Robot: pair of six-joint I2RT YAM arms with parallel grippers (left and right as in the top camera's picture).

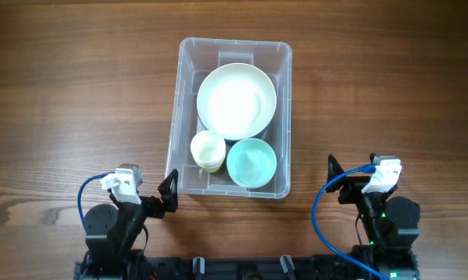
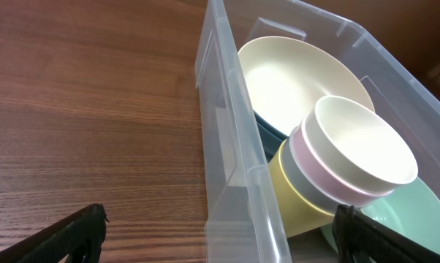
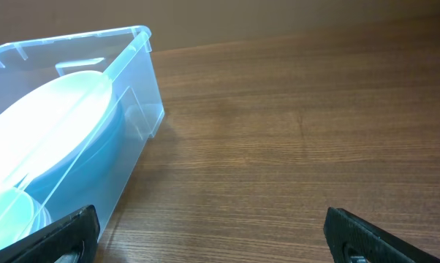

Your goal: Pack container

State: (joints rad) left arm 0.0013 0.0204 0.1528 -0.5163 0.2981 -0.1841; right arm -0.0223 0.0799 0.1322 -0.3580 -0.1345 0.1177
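Observation:
The clear plastic container (image 1: 176,117) stands mid-table. It holds a large white bowl (image 1: 236,99), a stack of small bowls (image 1: 208,149) and a teal bowl (image 1: 251,162). My left gripper (image 1: 168,194) is open and empty at the container's near left corner. In the left wrist view the open fingers (image 2: 220,234) straddle the container wall (image 2: 224,131), with the stack (image 2: 351,153) and the large bowl (image 2: 293,80) inside. My right gripper (image 1: 339,183) is open and empty over bare wood to the container's right. In the right wrist view (image 3: 213,234) the container (image 3: 125,124) is at the left.
A dark blue bowl edge (image 2: 267,135) shows under the large bowl. The teal bowl (image 2: 417,212) lies beside the stack. Wooden tabletop (image 1: 78,93) surrounds the container on all sides.

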